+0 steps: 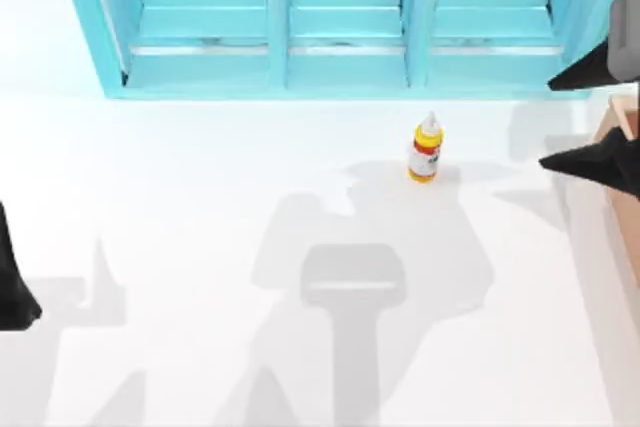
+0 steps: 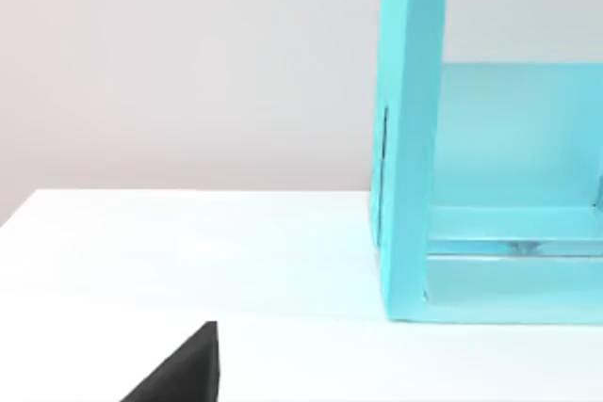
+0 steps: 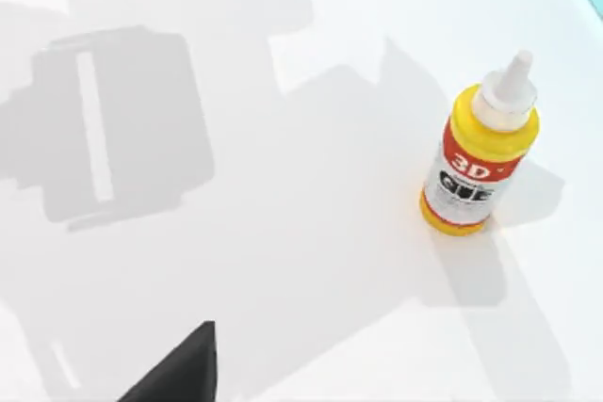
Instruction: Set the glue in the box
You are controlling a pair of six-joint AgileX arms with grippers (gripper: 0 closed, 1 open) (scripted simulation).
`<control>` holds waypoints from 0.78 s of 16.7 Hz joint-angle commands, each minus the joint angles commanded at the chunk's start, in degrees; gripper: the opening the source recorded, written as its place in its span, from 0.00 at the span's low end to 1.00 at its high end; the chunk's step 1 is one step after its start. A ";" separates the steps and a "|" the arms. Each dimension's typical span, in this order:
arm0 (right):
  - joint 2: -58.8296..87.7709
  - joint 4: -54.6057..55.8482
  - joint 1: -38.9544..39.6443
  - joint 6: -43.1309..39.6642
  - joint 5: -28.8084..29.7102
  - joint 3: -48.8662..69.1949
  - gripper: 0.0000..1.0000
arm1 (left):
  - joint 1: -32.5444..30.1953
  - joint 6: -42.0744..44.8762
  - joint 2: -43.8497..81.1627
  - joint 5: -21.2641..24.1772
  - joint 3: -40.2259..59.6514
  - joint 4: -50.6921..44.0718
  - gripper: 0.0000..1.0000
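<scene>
On the white table (image 1: 200, 207), right of centre and a little in front of the turquoise shelf (image 1: 340, 22), the glue (image 1: 426, 150) stands upright and alone, white nozzle up, yellow base flat on the surface, nothing touching it. From my right wrist camera the same bottle (image 3: 480, 162) shows its yellow body and white label with a red mark, with bare table all round it. My right claw (image 1: 590, 119) sits at the table's right edge, to the right of the bottle and well apart from it; its two dark fingers (image 1: 585, 162) are spread wide with nothing between them. The box (image 1: 625, 162) is at that same right edge, just under and beside my right claw, with a tan wall showing; the bottle is outside it. My left arm (image 1: 12, 282) is parked at the left edge of the table; I cannot tell how its claw is set. My left wrist camera looks along the table at the end wall of the shelf (image 2: 412, 138).
</scene>
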 joint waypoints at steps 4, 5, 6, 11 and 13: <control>18.72 -5.66 -0.27 -12.65 -8.90 14.27 1.00 | 0.00 0.00 0.00 0.00 0.00 0.00 1.00; 22.60 -6.88 -0.27 -15.27 -10.67 17.12 1.00 | 0.00 0.00 0.00 0.00 0.00 0.00 1.00; 26.05 -8.00 -0.23 -17.61 -12.22 19.63 1.00 | 0.00 0.00 0.00 0.00 0.00 0.00 1.00; 34.56 -10.84 0.11 -23.68 -15.89 25.79 1.00 | 0.00 0.00 0.00 0.00 0.00 0.00 1.00; 34.56 -10.84 0.11 -23.68 -15.89 25.79 1.00 | 0.00 0.00 0.00 0.00 0.00 0.00 1.00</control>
